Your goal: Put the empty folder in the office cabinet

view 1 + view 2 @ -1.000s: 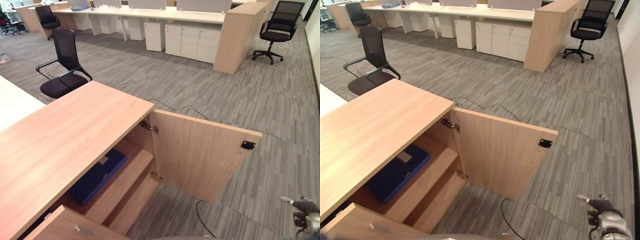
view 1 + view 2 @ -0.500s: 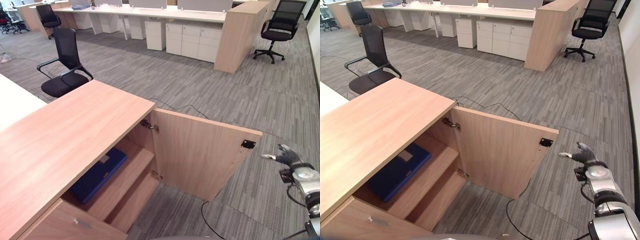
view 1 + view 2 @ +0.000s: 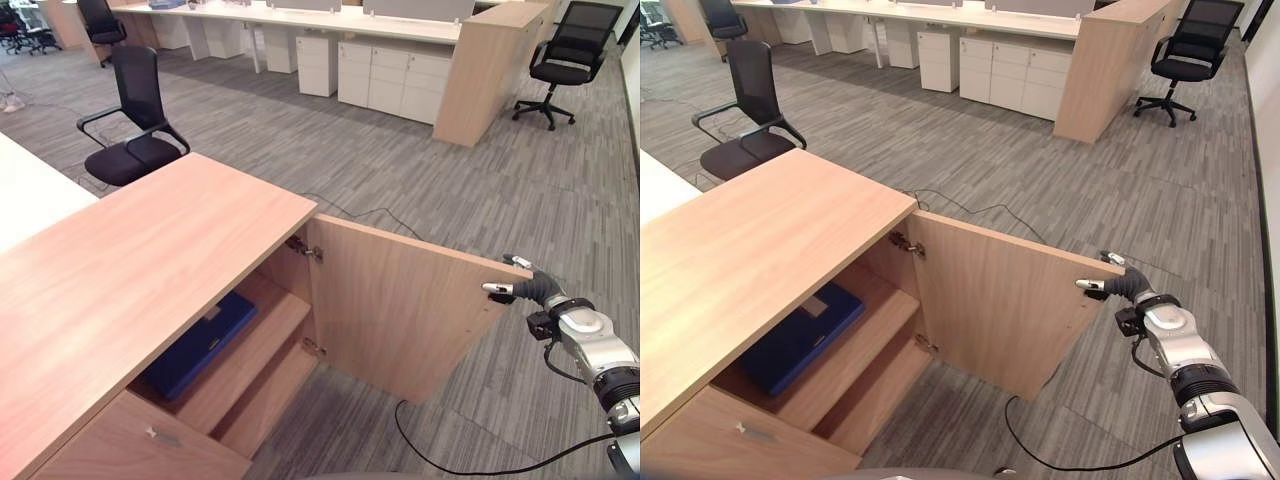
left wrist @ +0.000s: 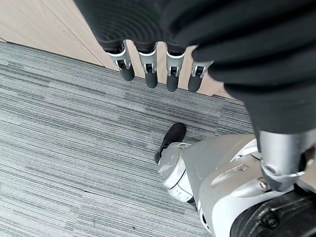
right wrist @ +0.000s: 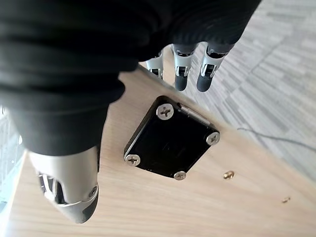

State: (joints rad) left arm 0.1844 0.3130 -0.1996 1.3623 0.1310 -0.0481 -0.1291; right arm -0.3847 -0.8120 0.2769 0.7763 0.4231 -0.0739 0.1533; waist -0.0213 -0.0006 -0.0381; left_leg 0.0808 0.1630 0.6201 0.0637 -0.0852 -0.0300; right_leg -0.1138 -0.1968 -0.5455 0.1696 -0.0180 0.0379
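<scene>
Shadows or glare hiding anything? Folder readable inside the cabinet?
Left eye view: blue folder lies on the shaded shelf, yet readable; no glare on the cabinet top. Right wrist view: right hand over the door's black plate, evenly lit. Left wrist view: left hand above evenly lit carpet.

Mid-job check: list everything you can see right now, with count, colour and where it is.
folder: 1, blue, flat on the cabinet's upper shelf.
cabinet: 1, light wood, foreground.
cabinet doors: 2, light wood, right one swung open, left one closed.
latch plate: 1, black, on the door's inner face.
office chairs: at least 3, black, around the room.
desks: white and wood, far side.
left hand: open, above carpet.
right hand: open, at the door's top outer corner.
</scene>
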